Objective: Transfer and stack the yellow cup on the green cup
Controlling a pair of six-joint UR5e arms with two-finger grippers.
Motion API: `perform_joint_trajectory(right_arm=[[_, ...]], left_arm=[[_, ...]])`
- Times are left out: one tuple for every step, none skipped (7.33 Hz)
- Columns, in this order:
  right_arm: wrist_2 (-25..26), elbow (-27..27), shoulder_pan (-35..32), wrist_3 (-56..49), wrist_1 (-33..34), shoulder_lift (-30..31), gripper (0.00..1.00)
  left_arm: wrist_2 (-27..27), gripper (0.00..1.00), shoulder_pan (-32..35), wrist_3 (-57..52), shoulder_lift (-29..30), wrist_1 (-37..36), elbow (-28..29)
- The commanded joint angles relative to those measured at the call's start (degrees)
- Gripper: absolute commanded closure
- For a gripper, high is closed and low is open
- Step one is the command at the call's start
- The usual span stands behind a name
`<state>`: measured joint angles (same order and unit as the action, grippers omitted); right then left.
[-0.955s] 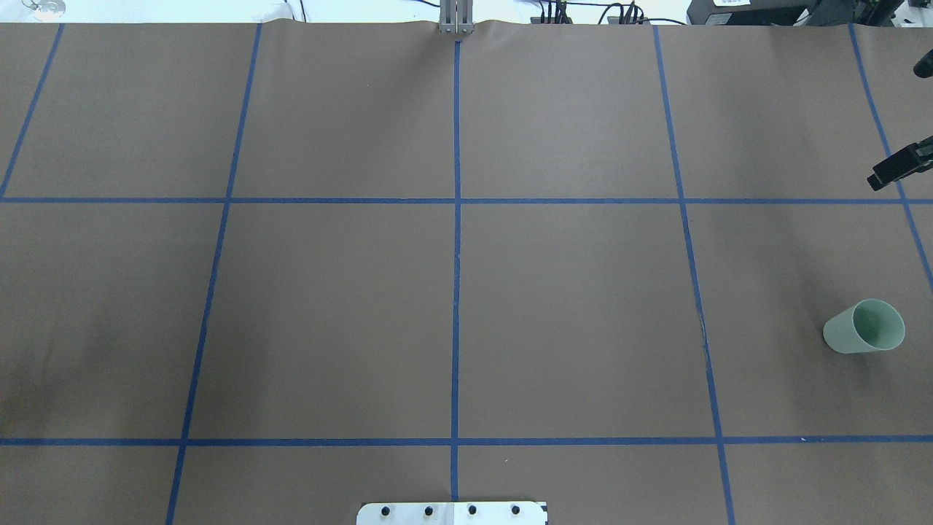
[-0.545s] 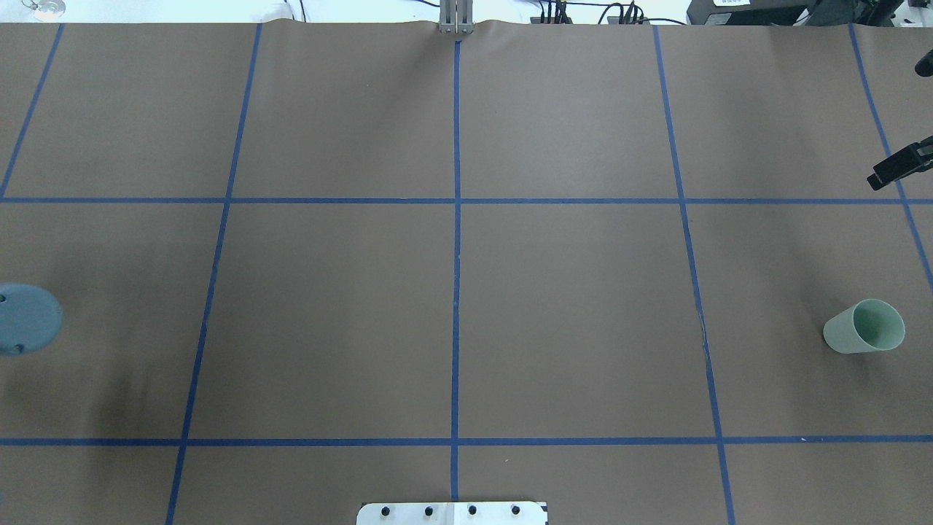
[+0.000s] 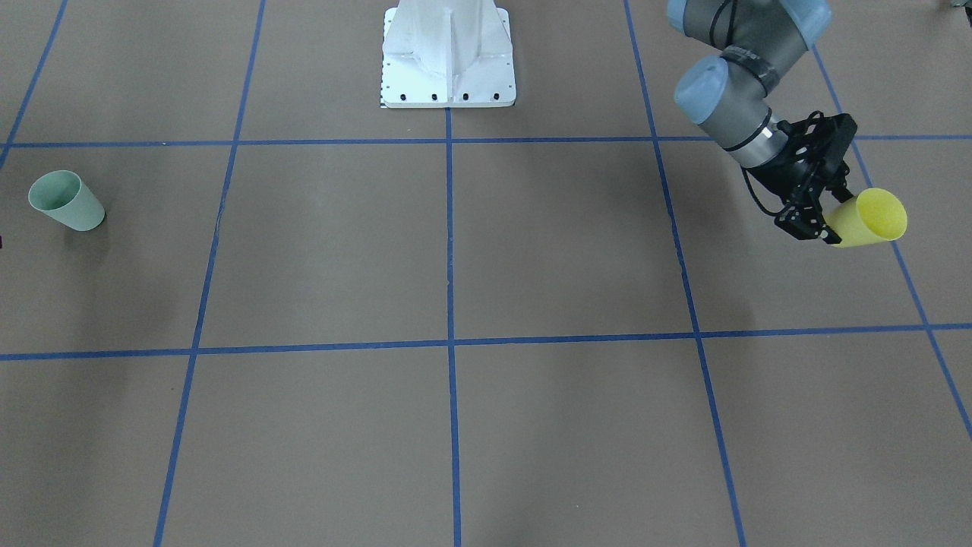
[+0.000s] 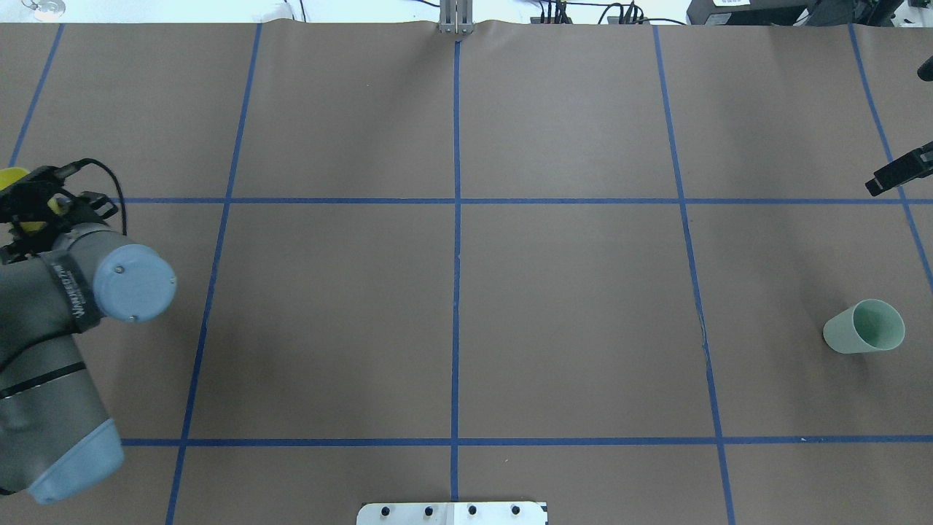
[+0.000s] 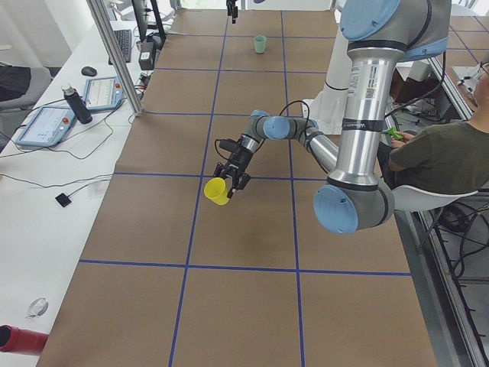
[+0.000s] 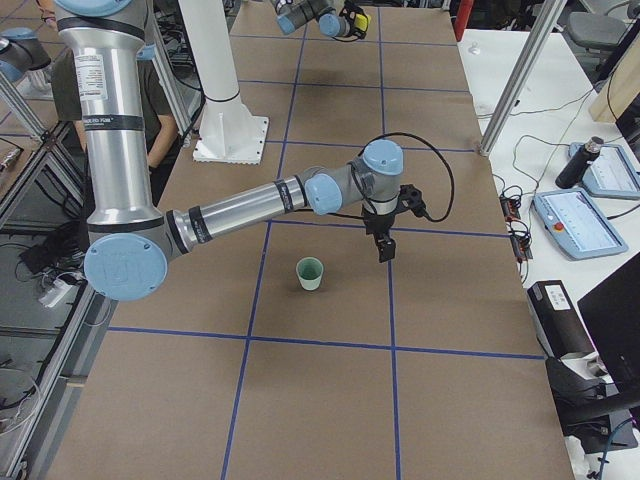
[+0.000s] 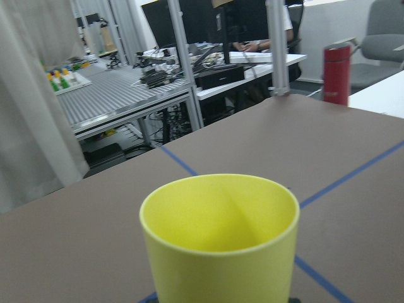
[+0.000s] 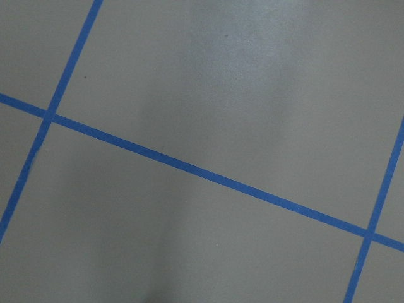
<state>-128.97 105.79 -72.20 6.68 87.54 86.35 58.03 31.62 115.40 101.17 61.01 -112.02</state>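
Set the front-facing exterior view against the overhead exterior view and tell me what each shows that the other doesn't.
Front-facing only: the yellow cup with its open mouth in full, and the left gripper clamped on its side. Overhead only: cables beyond the table; there the cup is a mere yellow sliver behind the gripper. Both: the green cup standing upright, and the blue tape grid.

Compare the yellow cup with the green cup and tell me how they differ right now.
Colour: the yellow cup is bright lemon, the green cup pale sage. Support: the yellow cup is clamped in the left gripper and seems raised off the table; the green cup stands on it untouched. Pose: the yellow cup is tilted, the green cup upright. Both are empty tapered tumblers of like size.
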Motion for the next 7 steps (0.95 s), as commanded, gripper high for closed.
perform_joint_trajectory(right_arm=[[-1.89,1.08,0.48,-0.17,-0.09,-0.57,0.0],[-2.94,0.83,1.0,-0.08,-0.01,-1.96,0.0],[-2.78,0.82,2.49,0.35,-0.09,-2.85,0.0],[-2.69,0.48,3.46,0.44,-0.01,-4.94,0.0],[-2.78,0.99,3.73,0.1,-0.09,-5.05,0.0],[-2.87,0.57,3.73,0.27,-0.09,-5.23,0.0],[-2.87,1.26,3.73,0.7,-0.44,-5.4,0.0]], left_arm=[[-5.26,0.51,-3.83,-6.74,9.54,1.81,2.16],[-10.78,0.52,-6.11,-12.34,12.27,7.74,3.64],[-13.53,0.52,-7.44,-17.96,15.26,13.81,6.61],[-16.51,0.53,-7.54,-21.85,17.9,20.83,11.51],[-19.76,0.55,-7.8,-26.32,20.62,31.17,15.74],[-17.53,0.54,-8.15,-40.99,25.09,46.15,21.26],[-15.42,0.53,-8.59,-50.27,28.44,63.0,29.23]])
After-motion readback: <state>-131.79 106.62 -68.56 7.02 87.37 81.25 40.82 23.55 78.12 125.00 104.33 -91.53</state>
